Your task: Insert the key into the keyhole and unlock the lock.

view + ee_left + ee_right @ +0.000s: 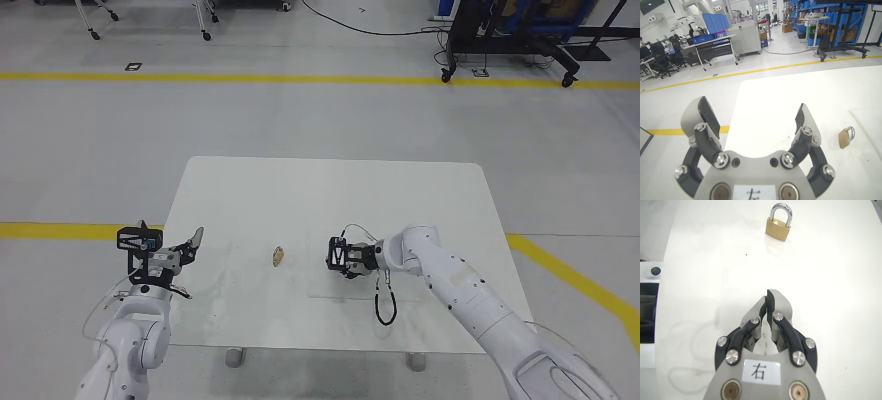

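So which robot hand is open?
The left gripper: its fingers are spread wide apart. The right gripper is pinched shut, pointing at the padlock.

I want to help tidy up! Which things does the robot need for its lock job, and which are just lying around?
Needed: brass padlock with silver shackle, open left gripper, shut right gripper, white table.
Just around: black office chairs, brown cardboard box, blue shelves.
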Action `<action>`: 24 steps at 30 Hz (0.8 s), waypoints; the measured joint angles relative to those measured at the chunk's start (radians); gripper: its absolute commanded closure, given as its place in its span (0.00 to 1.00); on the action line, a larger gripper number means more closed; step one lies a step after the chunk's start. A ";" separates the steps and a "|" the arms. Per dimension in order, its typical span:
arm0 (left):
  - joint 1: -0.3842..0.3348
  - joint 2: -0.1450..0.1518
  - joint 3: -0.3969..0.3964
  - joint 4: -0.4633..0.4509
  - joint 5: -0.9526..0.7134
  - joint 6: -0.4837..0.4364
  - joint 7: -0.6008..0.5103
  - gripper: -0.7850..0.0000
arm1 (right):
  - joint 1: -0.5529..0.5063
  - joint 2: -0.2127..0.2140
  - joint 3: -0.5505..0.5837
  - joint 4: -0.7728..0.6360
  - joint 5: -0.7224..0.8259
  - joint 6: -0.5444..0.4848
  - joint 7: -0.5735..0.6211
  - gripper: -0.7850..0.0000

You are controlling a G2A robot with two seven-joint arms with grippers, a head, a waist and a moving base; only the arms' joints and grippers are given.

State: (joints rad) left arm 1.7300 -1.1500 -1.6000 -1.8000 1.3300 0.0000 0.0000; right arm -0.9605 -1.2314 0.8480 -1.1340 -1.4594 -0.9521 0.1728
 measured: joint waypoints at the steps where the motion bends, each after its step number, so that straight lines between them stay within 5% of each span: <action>1: 0.000 0.000 0.000 0.000 0.000 0.000 0.000 0.00 | 0.001 0.002 0.003 -0.001 -0.004 0.000 -0.007 1.00; 19: 0.011 0.000 -0.003 -0.004 -0.009 -0.009 0.012 0.00 | -0.016 0.015 0.029 -0.024 -0.011 0.010 -0.040 1.00; 24: 0.084 0.007 -0.018 -0.090 -0.064 -0.182 -0.010 0.00 | -0.038 0.024 0.034 -0.032 -0.037 0.014 -0.099 1.00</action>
State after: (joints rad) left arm 1.8143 -1.1434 -1.6181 -1.8896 1.2658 -0.1819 -0.0102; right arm -0.9986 -1.2077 0.8819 -1.1661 -1.4963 -0.9380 0.0741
